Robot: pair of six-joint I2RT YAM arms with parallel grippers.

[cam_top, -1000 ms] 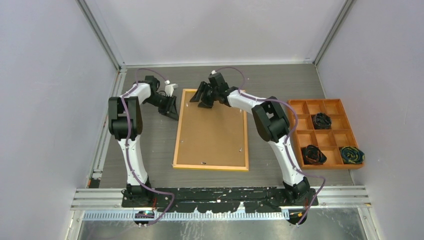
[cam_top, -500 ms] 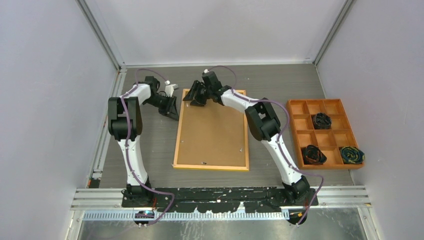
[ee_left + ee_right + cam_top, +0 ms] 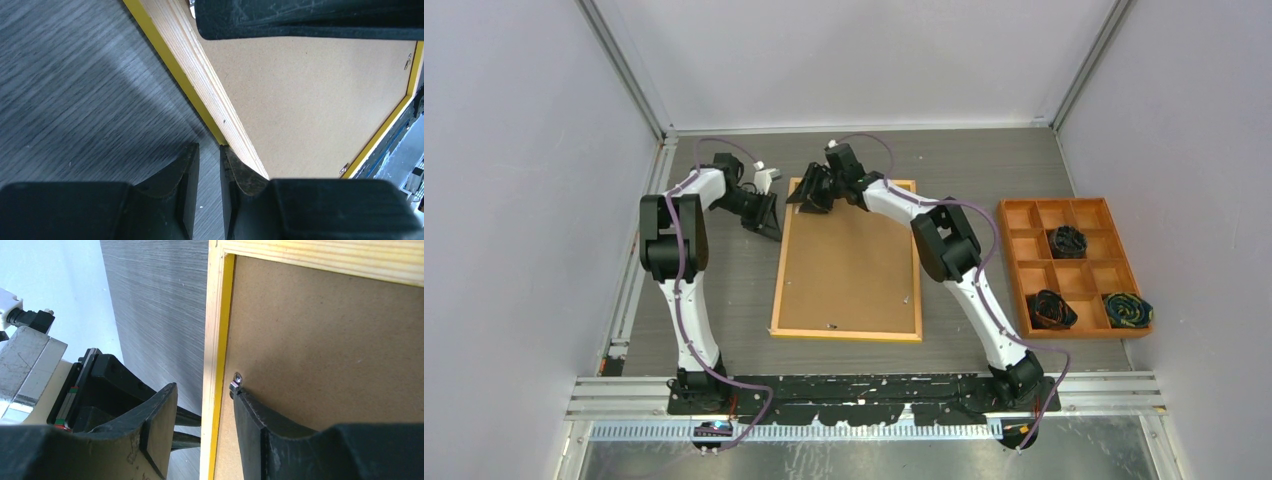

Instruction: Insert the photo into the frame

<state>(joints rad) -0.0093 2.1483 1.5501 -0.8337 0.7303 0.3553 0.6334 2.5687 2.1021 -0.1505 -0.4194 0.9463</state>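
Note:
The frame (image 3: 844, 334) lies face down on the table, tan wooden back up, with a thin yellow edge. A brown backing board (image 3: 847, 260) fills it, and the photo is hidden. My right gripper (image 3: 812, 198) stands open over the frame's far-left corner. It straddles the frame's left rail (image 3: 215, 315), and one fingertip (image 3: 240, 397) touches a small metal clip (image 3: 236, 380) on the board. My left gripper (image 3: 764, 222) sits low on the table beside the frame's left edge (image 3: 200, 95). Its fingers (image 3: 235, 165) are almost together with nothing between them, and one rests against that edge.
An orange compartment tray (image 3: 1054, 202) stands at the right of the table, with dark bundles (image 3: 1068, 240) in three of its cells. Grey walls close in the back and both sides. Small metal clips (image 3: 905, 297) sit on the backing board.
My right gripper has moved left along the frame's far edge to its far-left corner. The left gripper and the frame have stayed put.

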